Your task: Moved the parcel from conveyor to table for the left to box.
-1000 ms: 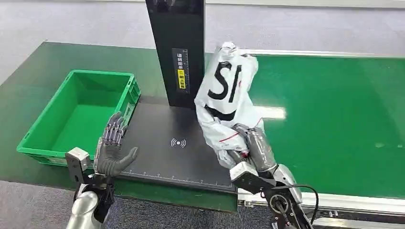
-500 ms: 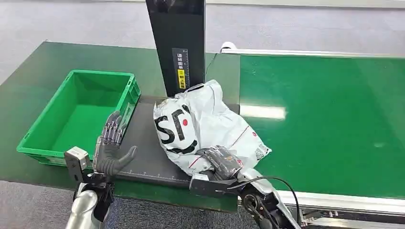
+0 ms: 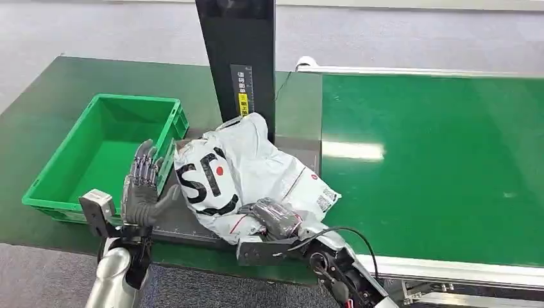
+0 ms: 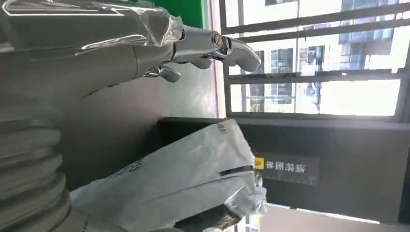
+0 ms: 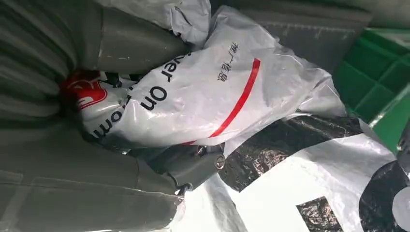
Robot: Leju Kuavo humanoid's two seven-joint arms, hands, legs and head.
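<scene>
Now my right robot hand (image 3: 274,217), gripping the parcel (image 3: 247,173), had dragged it left across the tabletop (image 3: 38,122) beside my open left robot hand (image 3: 142,189), ready for boxing in the crate (image 3: 102,154).

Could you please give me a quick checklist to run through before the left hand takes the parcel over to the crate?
1. Parcel off the conveyor, resting on the black scanner pad: ok.
2. Right hand released from parcel: not ok, it grips the bag's near edge.
3. Left hand free, fingers apart: ok.
4. Left hand touching the parcel: cannot tell; it is close beside it.
5. Green crate has room inside: ok.
</scene>
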